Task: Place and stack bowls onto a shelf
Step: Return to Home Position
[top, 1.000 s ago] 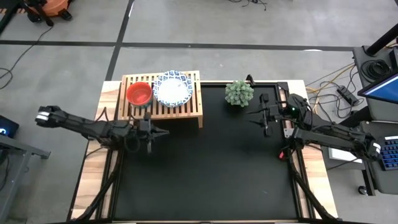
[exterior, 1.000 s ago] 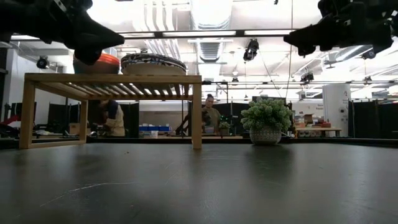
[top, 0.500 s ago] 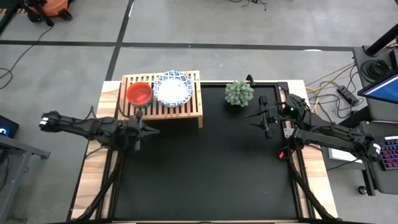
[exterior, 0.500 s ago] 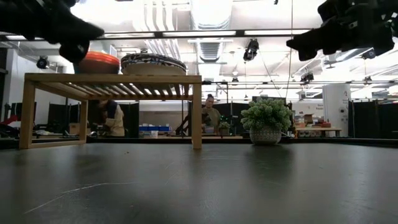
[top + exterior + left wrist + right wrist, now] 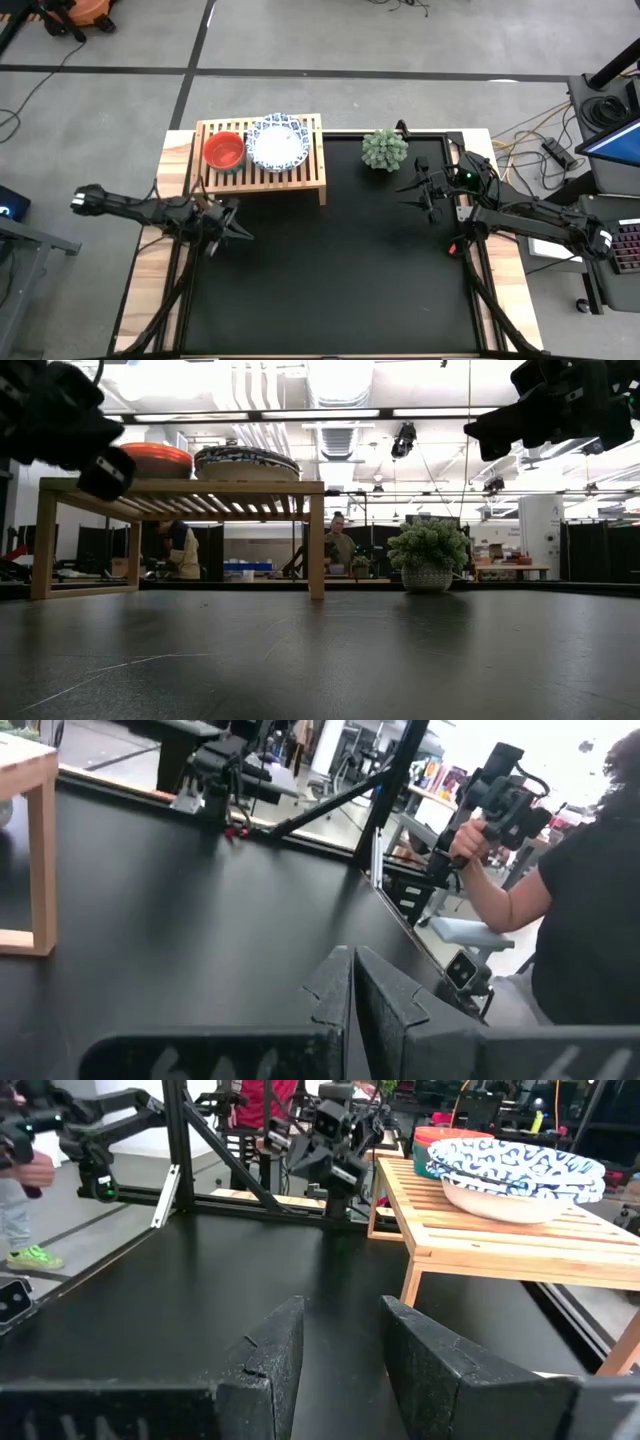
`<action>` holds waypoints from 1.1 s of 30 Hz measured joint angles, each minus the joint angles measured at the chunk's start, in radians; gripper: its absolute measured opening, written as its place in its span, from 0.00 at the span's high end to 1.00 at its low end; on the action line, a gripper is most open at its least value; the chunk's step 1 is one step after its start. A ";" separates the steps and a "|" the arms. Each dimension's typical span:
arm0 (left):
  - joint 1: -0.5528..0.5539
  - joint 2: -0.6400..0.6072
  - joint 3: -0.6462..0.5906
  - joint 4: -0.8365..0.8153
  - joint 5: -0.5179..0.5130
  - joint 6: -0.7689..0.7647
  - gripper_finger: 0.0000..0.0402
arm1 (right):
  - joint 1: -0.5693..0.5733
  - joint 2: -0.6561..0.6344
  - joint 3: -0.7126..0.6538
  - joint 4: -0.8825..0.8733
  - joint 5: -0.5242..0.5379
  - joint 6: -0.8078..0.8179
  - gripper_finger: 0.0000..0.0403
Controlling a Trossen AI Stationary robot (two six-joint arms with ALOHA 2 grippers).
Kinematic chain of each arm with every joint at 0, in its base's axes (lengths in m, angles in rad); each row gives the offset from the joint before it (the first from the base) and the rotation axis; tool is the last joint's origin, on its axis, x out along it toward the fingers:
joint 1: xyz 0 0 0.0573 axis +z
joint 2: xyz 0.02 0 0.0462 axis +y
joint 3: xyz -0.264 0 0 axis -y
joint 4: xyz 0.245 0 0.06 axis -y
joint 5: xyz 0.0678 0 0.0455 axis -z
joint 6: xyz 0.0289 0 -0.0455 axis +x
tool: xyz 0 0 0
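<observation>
Bowls, two stacks, both on the shelf (image 5: 262, 176) in the upper left of the high view: red bowl (image 5: 224, 151) on the shelf's left half, white bowl with blue patterned rim (image 5: 279, 143) touching or just beside it on the right half. How many bowls are nested in each stack cannot be told from above; the right wrist view shows what looks like a teal edge under the red one. The shelf is light wood with a slatted top and stands at the upper left corner of the black mat (image 5: 330, 270). The left gripper (image 5: 238, 230) is below the shelf and toward its left end, over the mat's left edge and well apart from the bowls. Its fingers (image 5: 335, 982) are pressed together with nothing between them. A small green potted plant (image 5: 384, 149) stands upper centre, right of the shelf and apart from it. The right gripper (image 5: 408, 187) is just below and right of the plant, raised over the mat near its right edge, with its fingers (image 5: 275, 1342) parted by a narrow gap and holding nothing. A person in a dark top (image 5: 590, 910) is beyond the table, at the right edge of the left wrist view.
</observation>
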 joint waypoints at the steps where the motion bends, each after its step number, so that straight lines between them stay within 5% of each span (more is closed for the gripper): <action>1: 0.000 -0.007 -0.022 0.024 0.000 0.001 1.00 | 0.000 0.000 0.000 0.000 0.000 0.000 0.70; 10: 0.000 -0.030 -0.066 0.064 -0.030 0.088 1.00 | -0.005 -0.016 -0.017 0.015 -0.070 -0.038 0.70; 18: 0.000 -0.024 -0.066 0.057 -0.295 0.112 1.00 | -0.006 -0.141 -0.058 0.000 -0.072 0.001 0.70; 33: 0.000 -0.021 -0.066 0.057 -0.306 0.099 1.00 | -0.006 -0.495 -0.119 0.002 -0.062 0.068 0.70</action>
